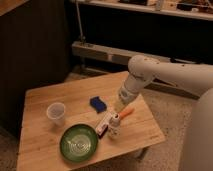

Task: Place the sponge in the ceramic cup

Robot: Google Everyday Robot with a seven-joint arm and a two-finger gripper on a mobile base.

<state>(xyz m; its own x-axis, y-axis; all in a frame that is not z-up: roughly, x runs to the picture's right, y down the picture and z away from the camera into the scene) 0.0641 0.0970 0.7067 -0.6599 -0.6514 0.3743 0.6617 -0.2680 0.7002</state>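
Containers on your wooden table (42, 97) number two. The ceramic cup (56, 113) stands upright near the left edge, pale and slightly see-through, and you can see only its own wall through the open rim. The green bowl (78, 142) sits in front of it toward the near edge, close to the cup but apart from it. Its inside shows only green glaze with lighter rings at the centre.

Your sponge (98, 103), the dark blue block, lies flat on the wood near the middle of the table. It is outside both vessels, to the right of the cup and behind the bowl.

Your gripper (114, 131) is well above the table to the right of the bowl, with its fingers drawn together. It is to the right of the sponge and apart from it. A white-and-red box (103, 125) lies below the gripper. The arm (150, 75) reaches in from the right, and a small orange piece (128, 112) shows beside the wrist; you cannot tell what it is.
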